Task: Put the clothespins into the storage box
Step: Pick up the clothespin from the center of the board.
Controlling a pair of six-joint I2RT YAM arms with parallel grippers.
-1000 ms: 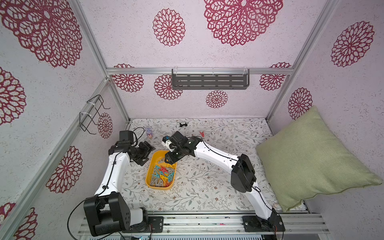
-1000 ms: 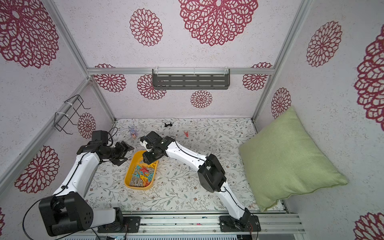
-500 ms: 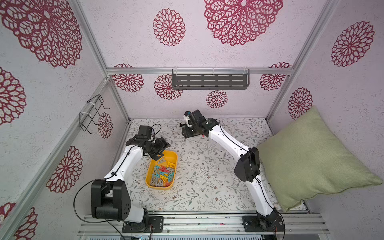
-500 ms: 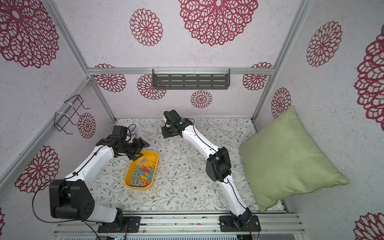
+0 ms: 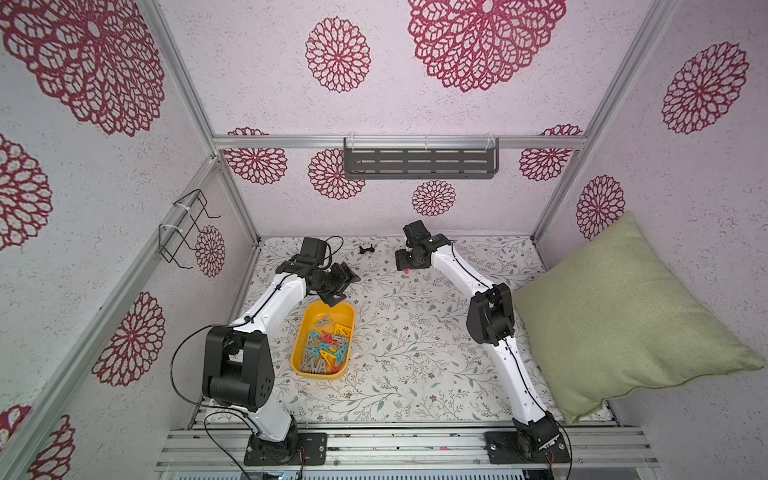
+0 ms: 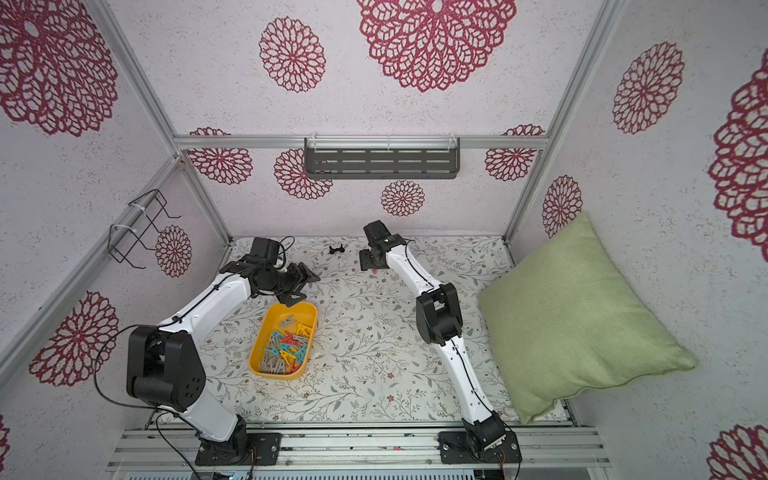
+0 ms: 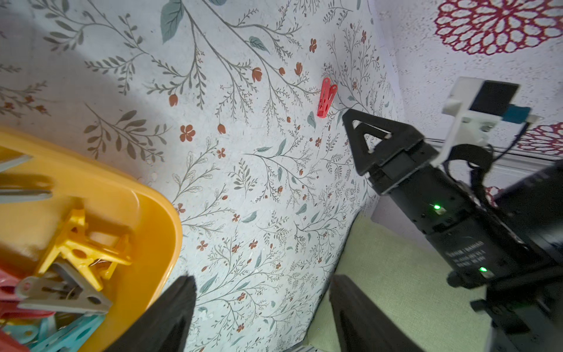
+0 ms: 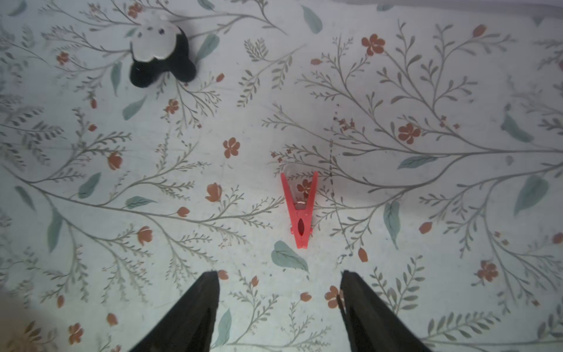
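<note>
Setting: you are working in a lab test cell dressed up as a home corner. Evidence: a bare aluminium frame (image 5: 291, 142) holds flat panels (image 5: 257, 83) papered with red medallions (image 5: 338, 54). The left arm (image 5: 270, 303) and right arm (image 5: 457, 270) are bolted to a slotted metal rail (image 5: 407, 446) at the front edge of the bench (image 5: 415, 332). Domestic props only: a floral covering on that bench, a green cushion (image 5: 623, 316) against the side panel, and a grey slotted shelf (image 5: 419, 164) hung on the back bar.

Yellow storage box (image 5: 332, 309) heaped with coloured clothespins (image 5: 326, 349); one red clothespin (image 8: 300, 213) lying flat, well apart
</note>
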